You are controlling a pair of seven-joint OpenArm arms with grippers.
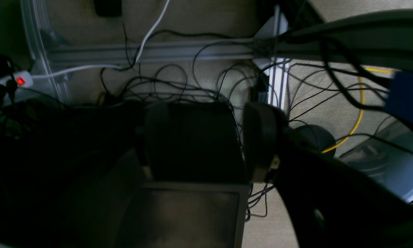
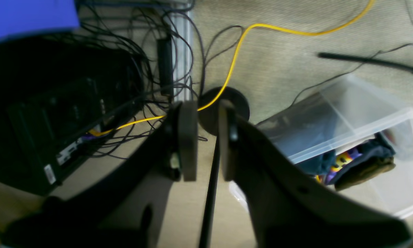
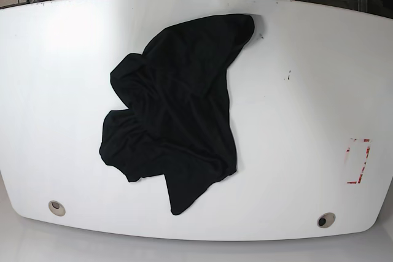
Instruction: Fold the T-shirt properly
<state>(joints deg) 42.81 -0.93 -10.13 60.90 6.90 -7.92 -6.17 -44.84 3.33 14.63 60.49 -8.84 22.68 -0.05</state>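
The T-shirt [image 3: 175, 111] lies in a rumpled black heap on the white table [image 3: 295, 121], left of centre in the base view, one corner reaching the far edge and a tail pointing toward the near rim; no sleeve or hem can be told apart in that mess. Neither arm is over the table; both wrist cameras look down at carpet and cables beside it.

The left gripper [image 1: 206, 141] stands about half open with nothing between its jaws; the right gripper [image 2: 206, 137] is nearly closed, a narrow gap remaining, and empty (the yellow cable [image 2: 278, 29] behind it only seems to pass between the pads).

Folding has not begun, as I judge it. The trouble I'd expect: black cloth on itself hides the layers, so a pinch could catch two thicknesses, or a bunched fold rather than a true edge, and the spread would come out twisted; the corner at the far edge could slide off if tugged that way; and an arm swinging in low might snag the loose wiring, or the clear plastic bin [image 2: 358, 137].
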